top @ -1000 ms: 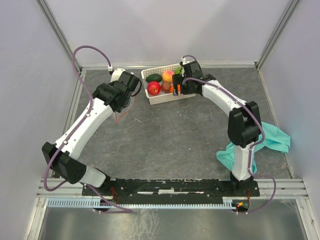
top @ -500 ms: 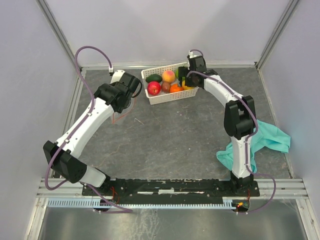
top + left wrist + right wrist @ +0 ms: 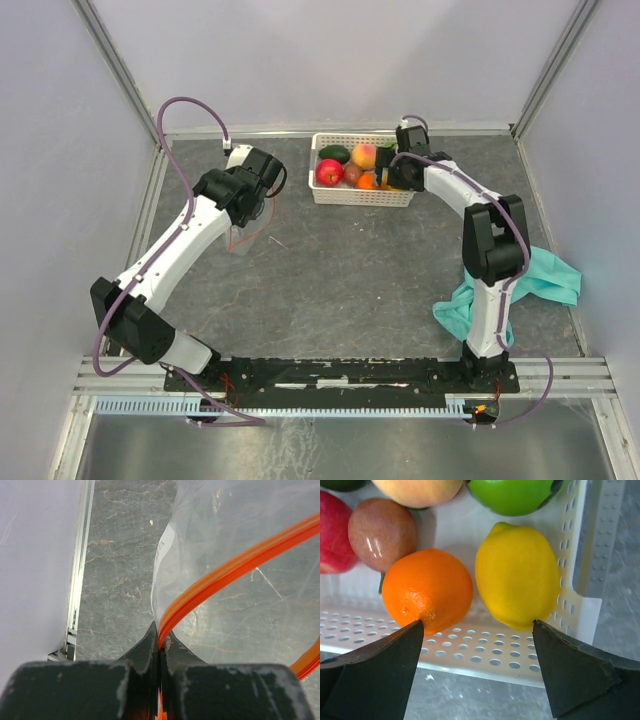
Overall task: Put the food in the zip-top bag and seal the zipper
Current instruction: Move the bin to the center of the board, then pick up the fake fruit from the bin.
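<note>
The food lies in a white perforated basket (image 3: 365,197) at the back middle: red apple (image 3: 329,172), peach (image 3: 364,156), dark avocado (image 3: 334,154), orange (image 3: 368,181). The right wrist view shows the orange (image 3: 427,590), a yellow lemon (image 3: 517,575), a brown fruit (image 3: 382,530) and a green fruit (image 3: 515,495). My right gripper (image 3: 477,625) is open at the basket's wall, holding nothing; it also shows in the top view (image 3: 388,178). My left gripper (image 3: 160,630) is shut on the red zipper (image 3: 235,562) of the clear zip-top bag (image 3: 225,525), which hangs open left of the basket (image 3: 243,238).
A teal cloth (image 3: 545,280) lies at the right edge beside the right arm's base. Metal rails run along the table's left (image 3: 80,570) and back edges, with walls close behind.
The basket has slid right and turned square to the back wall, with my right gripper moving right alongside it. My left gripper still holds the bag and has barely shifted.
</note>
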You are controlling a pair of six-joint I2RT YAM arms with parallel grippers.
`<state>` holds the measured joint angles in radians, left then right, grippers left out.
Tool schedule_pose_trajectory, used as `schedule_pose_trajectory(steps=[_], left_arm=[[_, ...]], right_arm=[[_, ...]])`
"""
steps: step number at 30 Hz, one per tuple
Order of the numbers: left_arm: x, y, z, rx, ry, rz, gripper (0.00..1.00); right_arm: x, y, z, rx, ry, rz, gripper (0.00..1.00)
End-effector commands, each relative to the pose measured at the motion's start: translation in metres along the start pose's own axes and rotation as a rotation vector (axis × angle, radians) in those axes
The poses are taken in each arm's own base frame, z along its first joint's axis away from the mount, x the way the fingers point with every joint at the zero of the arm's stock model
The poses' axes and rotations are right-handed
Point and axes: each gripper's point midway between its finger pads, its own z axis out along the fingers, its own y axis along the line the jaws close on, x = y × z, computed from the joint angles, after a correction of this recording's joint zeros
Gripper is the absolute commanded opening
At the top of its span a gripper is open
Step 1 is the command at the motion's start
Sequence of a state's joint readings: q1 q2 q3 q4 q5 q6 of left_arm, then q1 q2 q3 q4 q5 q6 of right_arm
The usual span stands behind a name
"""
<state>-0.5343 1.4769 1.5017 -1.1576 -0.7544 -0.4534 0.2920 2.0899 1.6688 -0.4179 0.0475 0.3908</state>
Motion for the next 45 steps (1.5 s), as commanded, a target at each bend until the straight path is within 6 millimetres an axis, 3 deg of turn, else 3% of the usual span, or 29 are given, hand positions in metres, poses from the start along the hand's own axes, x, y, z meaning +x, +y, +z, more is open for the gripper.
schedule_pose_trajectory(steps=[1,8,12,16,23,29,36,45], left_arm=[[-0.009,-0.004,-0.001,0.035,-0.031,0.011,0.03],[-0.009,-0.011,-0.002,0.077,-0.027,0.014,0.03],[-0.009,-0.019,-0.002,0.117,-0.022,0.015,0.03],[-0.008,-0.028,-0.002,0.158,-0.011,0.014,0.03],[-0.010,-0.035,-0.004,0.190,-0.004,0.007,0.03],[-0.007,-0.040,-0.007,0.226,0.008,0.002,0.03],[-0.007,-0.043,-0.011,0.255,0.011,-0.013,0.03],[-0.002,-0.048,-0.013,0.283,0.028,-0.023,0.03]], right_arm=[[0.029,-0.039,-0.026,0.102,0.077,0.051,0.98],[0.035,-0.060,-0.062,0.169,0.085,-0.010,0.99],[0.020,-0.051,-0.079,0.128,0.040,-0.028,0.99],[0.002,-0.036,-0.084,0.061,-0.007,-0.030,0.98],[-0.015,-0.015,-0.067,0.014,-0.047,-0.022,0.97],[-0.019,0.003,-0.047,-0.002,-0.052,-0.040,0.97],[-0.006,0.003,-0.020,0.039,-0.006,-0.059,0.97],[0.029,-0.008,0.006,0.069,0.100,-0.083,0.96]])
